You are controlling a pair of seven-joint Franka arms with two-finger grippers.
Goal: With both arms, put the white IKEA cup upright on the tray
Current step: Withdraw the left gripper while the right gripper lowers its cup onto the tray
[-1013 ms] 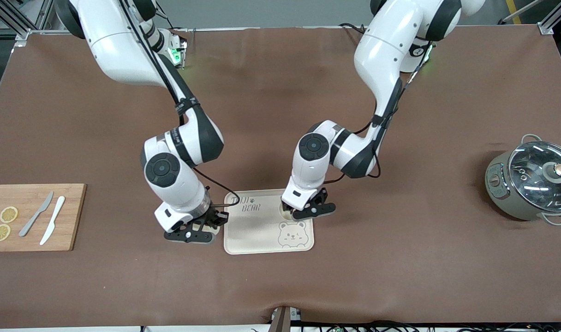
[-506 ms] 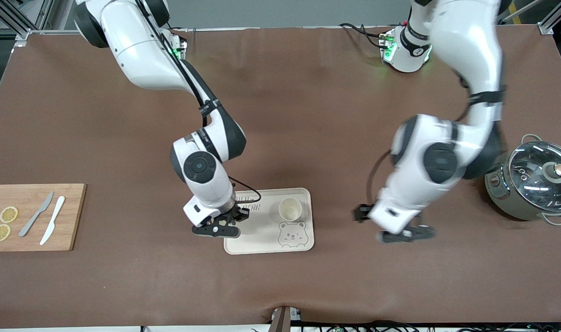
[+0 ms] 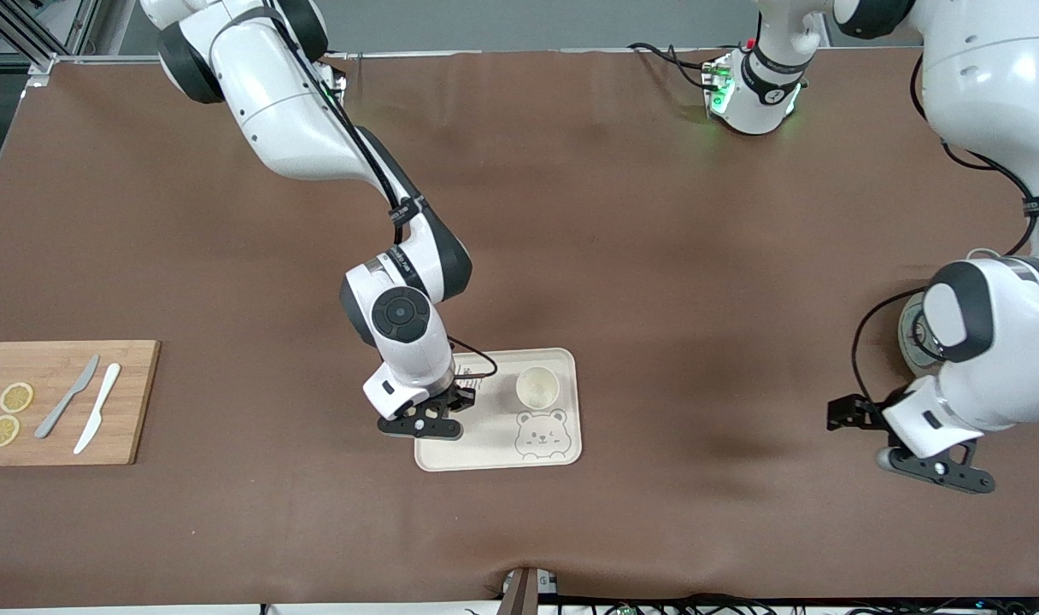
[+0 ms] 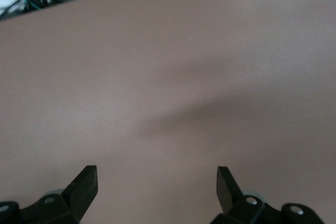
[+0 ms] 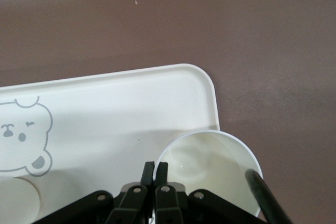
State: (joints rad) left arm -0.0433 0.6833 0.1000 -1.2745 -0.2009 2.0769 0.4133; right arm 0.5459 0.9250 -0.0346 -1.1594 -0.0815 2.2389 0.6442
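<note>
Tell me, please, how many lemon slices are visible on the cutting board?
2. Both lemon slices lie on the cutting board at the right arm's end of the table: one beside the knives, the other nearer the camera.

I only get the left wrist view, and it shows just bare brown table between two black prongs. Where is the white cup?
Observer: The cup is upright, mouth up, over the cream tray's edge toward the right arm's end.
Operator: Is anything holding it?
Observer: Yes. The right gripper hangs shut on the cup's rim over the tray's edge toward the right arm's end.
Operator: And where is the gripper I'm looking through?
Observer: The left gripper is open over bare table close to a lidded pot, toward the left arm's end.
</note>
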